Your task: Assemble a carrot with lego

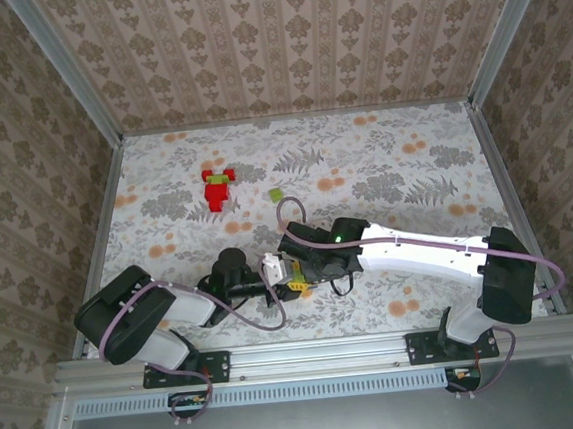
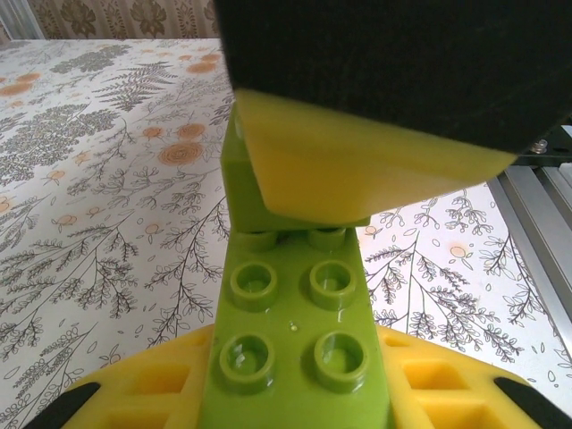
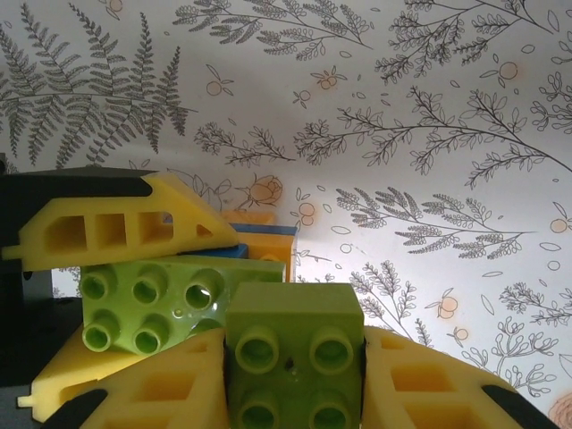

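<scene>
1. Left pincer [image 2: 295, 389]: closed narrow on a green oblong brick [image 2: 293, 313]. The brick's studded face points toward the wrist camera, and a yellow finger [image 2: 125, 398] lies along each side of it.
2. Right pincer [image 3: 295, 380]: closed narrow on a green square brick [image 3: 293, 344], studs facing its own camera.
3. Meeting point: the two pincers stand tip to tip above the counter [image 1: 413, 163], close to the near edge and slightly left of centre.
4. Contact: in the left wrist view the green square brick sits at the far end of the green oblong brick, over its last row of studs. Whether it is pressed fully home cannot be told.
5. Carrot [image 3: 192, 290]: it is held in the air between the pincers. In the right wrist view a blue brick [image 3: 264, 231] and an orange brick [image 3: 273, 259] show directly behind the green oblong brick. The joint between them is hidden.
6. Farther out, left of centre: a small cluster of red and green bricks [image 1: 216, 189] lies on the counter.
7. A single loose green brick [image 1: 276, 194] lies just to the right of that cluster, apart from it.
8. Patterned walls [image 1: 282, 44] enclose the far and side edges of the counter.
</scene>
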Robot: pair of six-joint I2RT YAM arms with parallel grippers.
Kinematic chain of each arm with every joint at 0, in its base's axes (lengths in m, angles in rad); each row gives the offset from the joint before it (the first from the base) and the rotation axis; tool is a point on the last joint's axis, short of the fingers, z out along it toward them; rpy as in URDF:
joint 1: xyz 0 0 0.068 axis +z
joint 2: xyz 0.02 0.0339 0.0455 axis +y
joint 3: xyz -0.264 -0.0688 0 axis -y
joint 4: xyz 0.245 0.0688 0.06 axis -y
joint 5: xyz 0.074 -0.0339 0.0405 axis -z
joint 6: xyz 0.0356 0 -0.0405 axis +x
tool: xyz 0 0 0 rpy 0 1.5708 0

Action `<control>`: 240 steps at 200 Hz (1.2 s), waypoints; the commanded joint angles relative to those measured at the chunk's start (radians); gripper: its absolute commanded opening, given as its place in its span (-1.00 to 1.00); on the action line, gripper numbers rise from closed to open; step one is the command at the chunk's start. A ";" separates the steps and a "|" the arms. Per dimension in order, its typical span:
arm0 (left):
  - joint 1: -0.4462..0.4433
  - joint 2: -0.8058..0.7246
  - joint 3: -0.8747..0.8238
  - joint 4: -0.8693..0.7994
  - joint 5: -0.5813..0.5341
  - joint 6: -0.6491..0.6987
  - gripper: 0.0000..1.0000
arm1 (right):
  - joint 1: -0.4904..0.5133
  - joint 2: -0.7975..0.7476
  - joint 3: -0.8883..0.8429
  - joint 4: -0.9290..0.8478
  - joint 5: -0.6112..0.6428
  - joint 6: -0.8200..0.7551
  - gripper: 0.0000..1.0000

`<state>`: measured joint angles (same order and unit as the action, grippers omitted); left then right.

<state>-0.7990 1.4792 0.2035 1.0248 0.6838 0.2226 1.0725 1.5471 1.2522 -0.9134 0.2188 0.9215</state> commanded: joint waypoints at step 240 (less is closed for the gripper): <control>-0.008 0.041 0.022 -0.099 -0.075 0.043 -0.48 | 0.022 0.159 0.015 0.005 -0.060 -0.033 -0.18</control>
<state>-0.7990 1.4879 0.2119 1.0245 0.6689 0.2203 1.0847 1.6318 1.3155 -0.9512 0.2527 0.9176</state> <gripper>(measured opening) 0.348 0.366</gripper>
